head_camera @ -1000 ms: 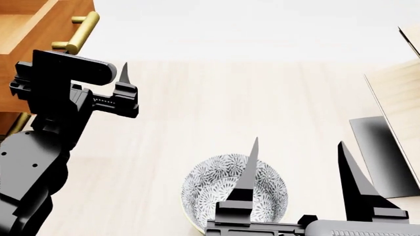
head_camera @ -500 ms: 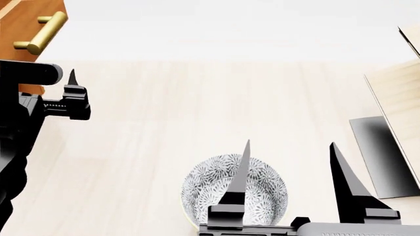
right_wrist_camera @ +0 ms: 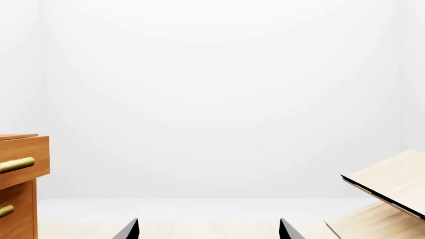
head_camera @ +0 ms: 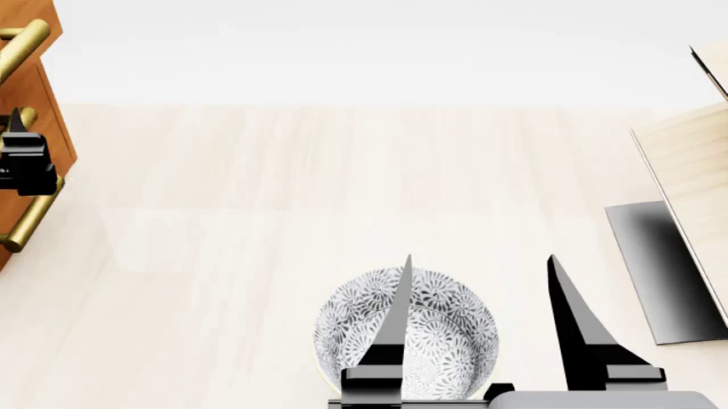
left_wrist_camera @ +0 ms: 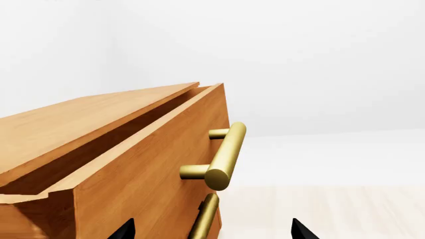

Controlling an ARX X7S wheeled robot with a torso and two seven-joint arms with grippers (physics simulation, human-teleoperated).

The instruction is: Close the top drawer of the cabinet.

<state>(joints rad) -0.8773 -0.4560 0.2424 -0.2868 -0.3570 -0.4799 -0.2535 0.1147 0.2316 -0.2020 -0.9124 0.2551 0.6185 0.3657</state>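
Note:
The top drawer (left_wrist_camera: 146, 184) stands partly out of the orange-brown cabinet (left_wrist_camera: 59, 124), with a dark gap behind its front. Its brass bar handle (left_wrist_camera: 224, 154) shows close in the left wrist view and at the head view's left edge (head_camera: 23, 47). My left gripper (left_wrist_camera: 211, 231) is open and empty, right in front of the drawer front, just below that handle; I cannot tell whether it touches. Its black body (head_camera: 26, 166) shows at the head view's left edge. My right gripper (head_camera: 487, 319) is open and empty, over the patterned bowl (head_camera: 449, 328).
The lower drawer's brass handle (head_camera: 29, 223) sits below the top one. A pale wooden rack (head_camera: 694, 162) on a black base (head_camera: 666, 268) stands at the right. The cabinet also shows far left in the right wrist view (right_wrist_camera: 20, 167).
The top drawer and its handle have moved left, toward the cabinet. My left gripper has moved left with it, mostly out of the head view. My right gripper has shifted slightly left.

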